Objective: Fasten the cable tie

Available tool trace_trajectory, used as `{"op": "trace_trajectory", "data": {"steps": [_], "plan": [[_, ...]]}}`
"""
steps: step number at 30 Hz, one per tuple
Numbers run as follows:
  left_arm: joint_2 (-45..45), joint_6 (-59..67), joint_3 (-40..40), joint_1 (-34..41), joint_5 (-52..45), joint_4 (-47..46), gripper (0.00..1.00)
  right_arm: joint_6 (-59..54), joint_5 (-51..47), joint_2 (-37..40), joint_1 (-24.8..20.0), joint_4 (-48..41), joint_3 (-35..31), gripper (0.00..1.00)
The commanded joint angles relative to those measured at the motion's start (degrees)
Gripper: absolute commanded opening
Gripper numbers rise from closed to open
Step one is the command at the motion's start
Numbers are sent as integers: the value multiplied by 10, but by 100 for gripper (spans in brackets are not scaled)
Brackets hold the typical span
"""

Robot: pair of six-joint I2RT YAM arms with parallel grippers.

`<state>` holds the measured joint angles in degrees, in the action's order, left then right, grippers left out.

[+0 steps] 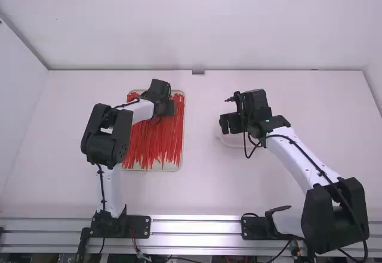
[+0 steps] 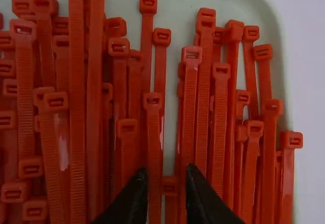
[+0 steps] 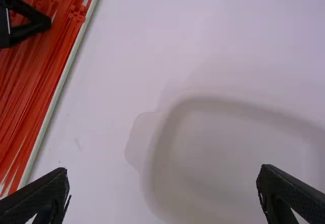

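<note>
White bench (image 1: 203,191) carries a pale tray (image 1: 181,155) left of the high view's middle, heaped with red cable ties (image 1: 156,142). At the tray's upper end the left fingers (image 2: 133,201) stand slightly parted, straddling more than one tie without clamping any. Right of the middle, the right fingers (image 3: 43,196) are spread wide above a translucent container (image 3: 228,148).

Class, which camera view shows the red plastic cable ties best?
Left wrist view: the red plastic cable ties appear close up, heads and ribbed straps distinct. The high view shows a red pile on a pale tray; the right wrist view catches one corner.
</note>
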<state>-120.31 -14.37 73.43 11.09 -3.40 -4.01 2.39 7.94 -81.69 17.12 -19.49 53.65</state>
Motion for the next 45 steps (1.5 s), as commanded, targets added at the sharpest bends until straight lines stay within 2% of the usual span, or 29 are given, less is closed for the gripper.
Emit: {"op": "trace_trajectory", "data": {"steps": [1, 13, 25, 33, 45], "plan": [[15, -3, -7, -5, -3, -2, 20, -3, -2, -6, 2, 0, 17, 98], [16, 6, 20, 2, 19, -35, 20, -3, -2, -6, 2, 1, 17, 98], [16, 7, 19, 11, 20, -29, 17, -3, -2, -6, 2, 1, 17, 98], [16, 7, 19, 12, 28, -30, 5, -3, -2, -6, 2, 1, 17, 98], [17, 7, 19, 17, 30, -30, 2, -3, -2, -6, 2, -1, 17, 98]]}}
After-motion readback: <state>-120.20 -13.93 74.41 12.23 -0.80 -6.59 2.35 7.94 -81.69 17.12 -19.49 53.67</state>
